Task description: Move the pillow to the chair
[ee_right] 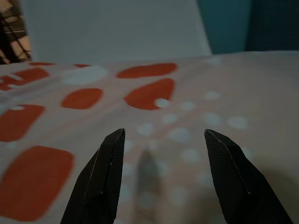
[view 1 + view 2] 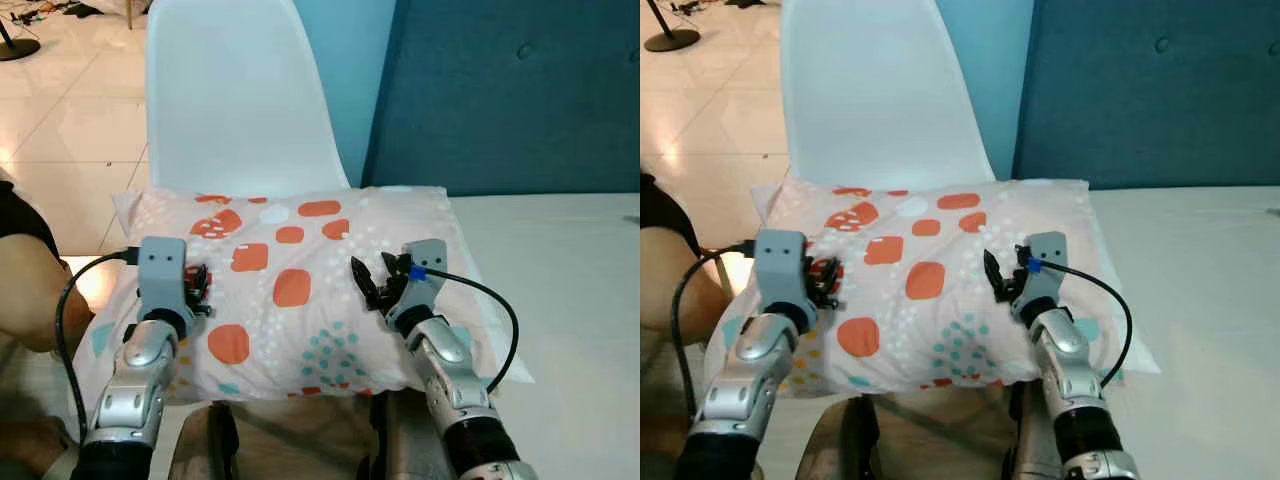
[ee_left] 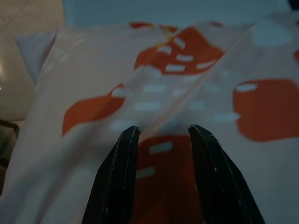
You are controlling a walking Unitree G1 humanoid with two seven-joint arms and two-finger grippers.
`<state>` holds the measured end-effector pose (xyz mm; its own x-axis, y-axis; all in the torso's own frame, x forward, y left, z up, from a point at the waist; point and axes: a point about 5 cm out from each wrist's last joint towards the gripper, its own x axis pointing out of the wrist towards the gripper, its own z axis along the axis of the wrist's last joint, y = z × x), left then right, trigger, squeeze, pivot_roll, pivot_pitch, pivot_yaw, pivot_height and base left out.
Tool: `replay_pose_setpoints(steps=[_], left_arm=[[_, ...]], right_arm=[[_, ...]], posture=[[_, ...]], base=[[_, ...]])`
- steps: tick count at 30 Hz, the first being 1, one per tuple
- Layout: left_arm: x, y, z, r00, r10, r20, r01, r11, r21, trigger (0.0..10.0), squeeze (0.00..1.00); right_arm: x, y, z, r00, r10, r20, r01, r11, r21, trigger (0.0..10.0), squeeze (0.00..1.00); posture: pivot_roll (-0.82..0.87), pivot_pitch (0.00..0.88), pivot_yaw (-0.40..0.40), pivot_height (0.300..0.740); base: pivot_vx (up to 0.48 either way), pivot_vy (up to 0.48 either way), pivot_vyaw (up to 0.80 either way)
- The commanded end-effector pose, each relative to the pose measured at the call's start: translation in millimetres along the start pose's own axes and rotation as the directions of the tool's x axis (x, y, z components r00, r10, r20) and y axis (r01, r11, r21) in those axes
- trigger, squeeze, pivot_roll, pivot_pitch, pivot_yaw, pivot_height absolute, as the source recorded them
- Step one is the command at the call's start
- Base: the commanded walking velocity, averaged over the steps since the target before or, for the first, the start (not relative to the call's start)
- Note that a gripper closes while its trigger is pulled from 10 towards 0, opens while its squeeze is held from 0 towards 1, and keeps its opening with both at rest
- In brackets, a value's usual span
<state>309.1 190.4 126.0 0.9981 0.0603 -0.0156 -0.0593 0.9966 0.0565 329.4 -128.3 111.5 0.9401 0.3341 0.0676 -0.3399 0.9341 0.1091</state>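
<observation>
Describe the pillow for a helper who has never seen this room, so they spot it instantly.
Find the white chair standing against the blue headboard. The pillow lies across its seat, overlapping the white bed. It alone is patterned: pale pink with orange blotches and teal dots.

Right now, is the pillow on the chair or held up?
On the chair: the pillow lies flat across its seat, both grippers open above it.

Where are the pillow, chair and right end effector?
pillow [image 2: 290, 290]: left eye view, orange patch at centre.
white chair [image 2: 240, 100]: left eye view, backrest middle.
right end effector [image 2: 378, 278]: left eye view, between its black fingertips.
</observation>
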Motion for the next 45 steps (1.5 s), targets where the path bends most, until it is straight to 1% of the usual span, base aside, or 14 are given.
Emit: replay_pose_setpoints(steps=[1,6,10,12,20,24,30,32,35,36,37,39,41,45], left_arm=[[0.3,-0.9,-3.4,1.000,0.019,0.001,-0.019,1.000,0.015,10.0,0.00],[-0.6,2.1,-6.8,0.999,0.032,0.001,-0.032,0.999,0.038,10.0,0.00],[-1.9,4.4,-8.6,0.998,0.057,-0.001,-0.057,0.998,0.013,10.0,0.00],[-2.4,4.0,-10.4,0.998,0.059,-0.012,-0.059,0.998,-0.004,10.0,0.00],[-2.9,-0.7,-11.6,0.999,0.046,0.002,-0.046,0.999,0.009,10.0,0.00],[-2.9,-1.7,-12.4,0.999,0.040,-0.002,-0.040,0.999,0.005,10.0,0.00],[-2.0,-1.2,-18.7,0.999,0.042,-0.021,-0.040,0.998,0.054,10.0,0.00],[-0.5,2.4,-21.3,0.998,0.055,-0.037,-0.052,0.996,0.075,10.0,0.00],[1.3,5.3,-20.6,0.997,0.066,-0.035,-0.063,0.994,0.085,10.0,0.00],[2.3,7.0,-18.2,0.997,0.072,-0.032,-0.070,0.995,0.067,10.0,0.00],[2.3,7.0,-18.2,0.997,0.072,-0.032,-0.070,0.995,0.067,10.0,0.00],[4.0,9.4,-13.4,0.997,0.074,-0.023,-0.074,0.997,0.025,10.0,0.00],[4.5,10.3,-12.1,0.997,0.074,-0.021,-0.073,0.997,0.019,10.0,0.00],[7.4,12.0,-9.7,0.998,0.064,-0.015,-0.064,0.997,0.046,10.0,0.00]], right_arm=[[1.1,4.3,-1.3,1.000,0.022,0.002,-0.022,1.000,0.002,10.0,0.00],[1.7,4.4,-1.8,0.999,0.033,-0.003,-0.033,0.999,-0.010,10.0,0.00],[2.8,1.9,-1.1,1.000,0.031,-0.002,-0.031,0.999,-0.016,10.0,0.00],[3.2,1.7,-1.1,0.999,0.033,-0.001,-0.033,0.999,-0.018,10.0,0.00],[5.1,3.2,-1.0,0.999,0.037,0.003,-0.037,0.999,-0.017,10.0,0.00],[5.5,3.4,-1.0,0.999,0.036,0.004,-0.036,0.999,-0.016,10.0,0.00],[4.8,4.4,-3.2,0.999,0.034,0.003,-0.034,0.999,-0.012,10.0,0.00],[4.6,3.2,-6.1,1.000,0.019,-0.009,-0.019,1.000,-0.006,10.0,0.00],[5.0,0.0,-8.9,1.000,-0.010,-0.029,0.010,1.000,0.008,10.0,0.00],[5.1,-3.4,-10.6,0.998,-0.033,-0.044,0.033,0.999,0.004,10.0,0.00],[5.1,-3.4,-10.6,0.998,-0.033,-0.044,0.033,0.999,0.004,10.0,0.00],[4.9,-10.5,-14.4,0.994,-0.081,-0.078,0.081,0.997,-0.006,10.0,0.00],[4.7,-12.5,-15.2,0.992,-0.091,-0.084,0.090,0.996,-0.008,10.0,0.00],[4.5,-14.8,-14.9,0.992,-0.096,-0.084,0.096,0.995,-0.010,10.0,0.00]], posture=[[0.03,0.103,-0.031,0.585],[0.03,0.099,-0.036,0.600],[0.03,0.084,-0.043,0.615],[0.03,0.079,-0.045,0.625],[0.03,0.057,-0.043,0.647],[0.03,0.054,-0.040,0.647],[0.03,0.043,-0.035,0.647],[0.03,0.037,-0.034,0.647],[0.03,0.032,-0.033,0.647],[0.03,0.029,-0.032,0.647],[0.03,0.029,-0.032,0.647],[0.04,0.023,-0.029,0.647],[0.04,0.023,-0.029,0.647],[0.03,0.022,-0.024,0.647]], base=[[0.000,0.000,0.00],[0.000,0.000,0.00],[0.000,0.000,0.00],[0.000,0.000,0.00],[0.000,0.000,0.00],[0.000,0.000,0.00],[0.000,0.000,0.00],[0.000,0.000,0.00],[0.000,0.000,0.00],[0.000,0.000,0.00],[0.000,0.000,0.00],[0.000,0.000,0.00],[0.000,0.000,0.00],[0.000,0.000,0.00]])
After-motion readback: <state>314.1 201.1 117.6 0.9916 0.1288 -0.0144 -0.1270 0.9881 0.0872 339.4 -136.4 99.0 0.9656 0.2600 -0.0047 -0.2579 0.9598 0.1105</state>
